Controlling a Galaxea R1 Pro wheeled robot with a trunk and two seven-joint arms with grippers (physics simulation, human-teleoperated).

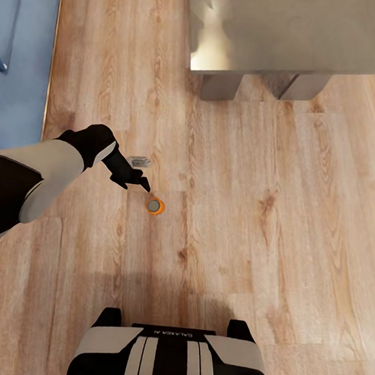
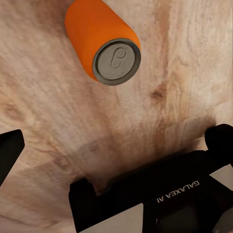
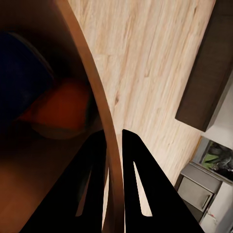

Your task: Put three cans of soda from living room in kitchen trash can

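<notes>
I can read "GALAXEA AI" on my base [image 1: 168, 355], printed so it reads upside down in the head view, and again on the base in the left wrist view; the orange can [image 1: 155, 206] shows no lettering I can make out, just a grey top with a pull tab. I'm over a light wood floor [image 1: 265, 218], with the blue sofa [image 1: 18, 68] along my left and the pale coffee table [image 1: 300, 32] ahead. The orange can stands upright on the floor just ahead of my left gripper [image 1: 135, 179], whose tip points at it, near but apart. That gripper's fingers stand apart. In the right wrist view my right gripper [image 3: 112, 141] is clamped on the rim of the trash can [image 3: 92, 82], one finger inside and one outside the wall. Inside, against its brown interior, lie an orange can [image 3: 60, 114] and a dark blue can [image 3: 22, 77].
</notes>
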